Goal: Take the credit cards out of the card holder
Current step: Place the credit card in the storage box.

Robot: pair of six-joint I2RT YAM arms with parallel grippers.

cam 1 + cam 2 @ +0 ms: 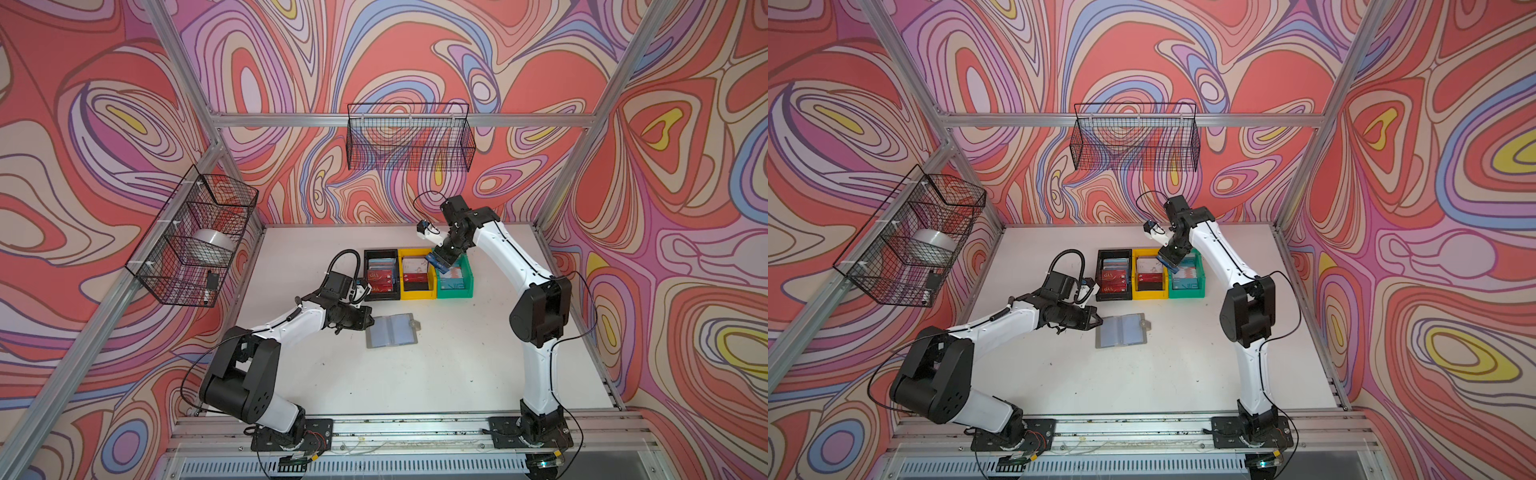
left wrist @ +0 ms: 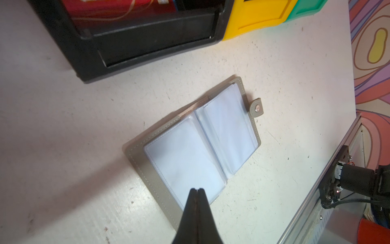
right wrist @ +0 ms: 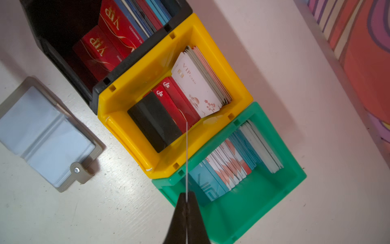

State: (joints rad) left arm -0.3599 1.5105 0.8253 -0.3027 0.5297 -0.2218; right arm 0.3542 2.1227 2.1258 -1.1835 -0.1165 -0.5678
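Right wrist, card (image 3: 186,152) edge-on in right gripper (image 3: 186,194)

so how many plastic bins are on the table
3, side by side on the table: black bin on the left arm's side, yellow bin in the middle, green bin on the right arm's side. None looks hidden.

Bins (image 1: 417,294) nr card holder (image 1: 392,331), far side

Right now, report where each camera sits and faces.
Top views: high behind the robot, looking down on the white table; left arm and right arm show.
Left wrist: looks down on the open grey card holder; shut left end effector shows.
Right wrist: above black, yellow, green plastic bins; right end effector grips a credit card.
Wrist views share the card holder.
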